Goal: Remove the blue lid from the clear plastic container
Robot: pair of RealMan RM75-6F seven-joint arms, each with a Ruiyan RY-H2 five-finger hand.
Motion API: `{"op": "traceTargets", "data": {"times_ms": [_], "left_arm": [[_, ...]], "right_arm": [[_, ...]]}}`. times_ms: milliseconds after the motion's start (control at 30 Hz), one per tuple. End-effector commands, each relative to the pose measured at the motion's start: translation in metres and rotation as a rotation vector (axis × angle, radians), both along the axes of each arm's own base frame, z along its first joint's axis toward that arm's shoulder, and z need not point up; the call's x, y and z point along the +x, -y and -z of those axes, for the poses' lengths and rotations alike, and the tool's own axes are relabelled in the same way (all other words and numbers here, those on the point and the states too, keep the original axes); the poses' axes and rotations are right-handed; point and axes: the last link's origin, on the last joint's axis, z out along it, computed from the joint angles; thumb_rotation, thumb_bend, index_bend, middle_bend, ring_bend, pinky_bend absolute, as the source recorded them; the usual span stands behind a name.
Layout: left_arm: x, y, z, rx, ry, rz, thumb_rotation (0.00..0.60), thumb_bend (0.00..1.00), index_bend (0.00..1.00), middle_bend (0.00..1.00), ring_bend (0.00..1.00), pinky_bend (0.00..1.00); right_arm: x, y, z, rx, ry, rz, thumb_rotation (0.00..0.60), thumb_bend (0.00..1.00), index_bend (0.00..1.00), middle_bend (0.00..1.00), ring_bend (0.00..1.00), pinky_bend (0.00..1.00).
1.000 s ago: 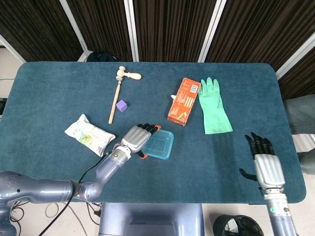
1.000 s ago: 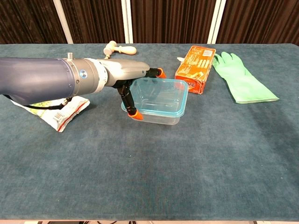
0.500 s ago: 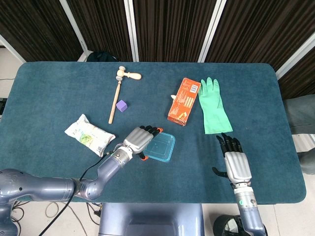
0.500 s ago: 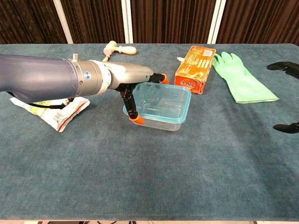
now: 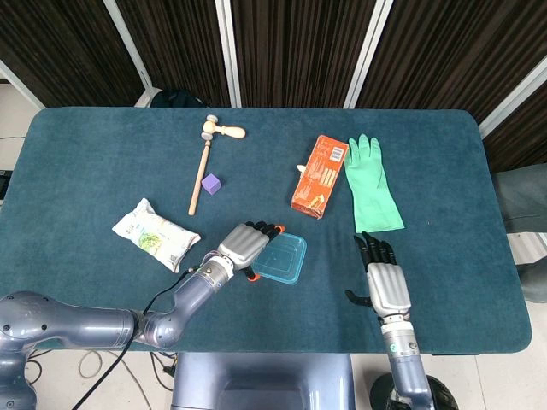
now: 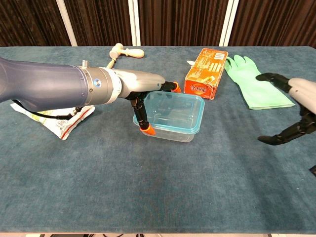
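The clear plastic container (image 5: 285, 264) (image 6: 178, 129) with its blue lid (image 5: 284, 255) (image 6: 173, 112) on top sits near the table's front middle. My left hand (image 5: 246, 243) (image 6: 136, 87) grips the container's left end, with orange fingertips (image 6: 147, 130) at the near corner and others at the far corner. My right hand (image 5: 384, 283) (image 6: 295, 110) is open with its fingers spread. It hovers to the right of the container, well apart from it.
Behind the container lie an orange box (image 5: 319, 175) (image 6: 206, 72) and a green rubber glove (image 5: 372, 184) (image 6: 254, 86). A wooden mallet (image 5: 205, 162) (image 6: 126, 51) and a purple cube (image 5: 211, 184) are at the back left. A snack bag (image 5: 156, 233) (image 6: 59, 121) lies by my left arm.
My right hand has come in from the table's right edge toward the container. My left hand has shifted the container slightly to the right.
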Motion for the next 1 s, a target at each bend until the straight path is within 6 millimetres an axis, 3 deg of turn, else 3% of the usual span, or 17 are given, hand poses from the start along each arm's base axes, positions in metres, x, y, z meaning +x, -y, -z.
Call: {"op": "traceTargets", "data": {"times_ms": [33,333,1000], "left_arm": [[0.0,0.001,0.001,-0.003,0.002,-0.003,0.6,0.3,0.07,0.24,0.15,0.31],[0.001,0.0,0.001,-0.006,0.001,-0.003,0.6,0.3,0.08,0.24,0.15,0.31],[0.003,-0.014,0.007,-0.022,-0.015,-0.007,0.6,0.3,0.08,0.24,0.15,0.31]], "right_arm": [[0.012,0.003,0.009,0.009,0.022,-0.004,0.6,0.24,0.0,0.0,0.0,0.0],[0.032,0.018,0.028,0.006,0.047,0.005,0.6,0.23,0.0,0.0,0.0,0.0],[0.054,0.022,0.053,0.014,0.075,-0.008,0.6,0.24,0.0,0.0,0.0,0.0]]}}
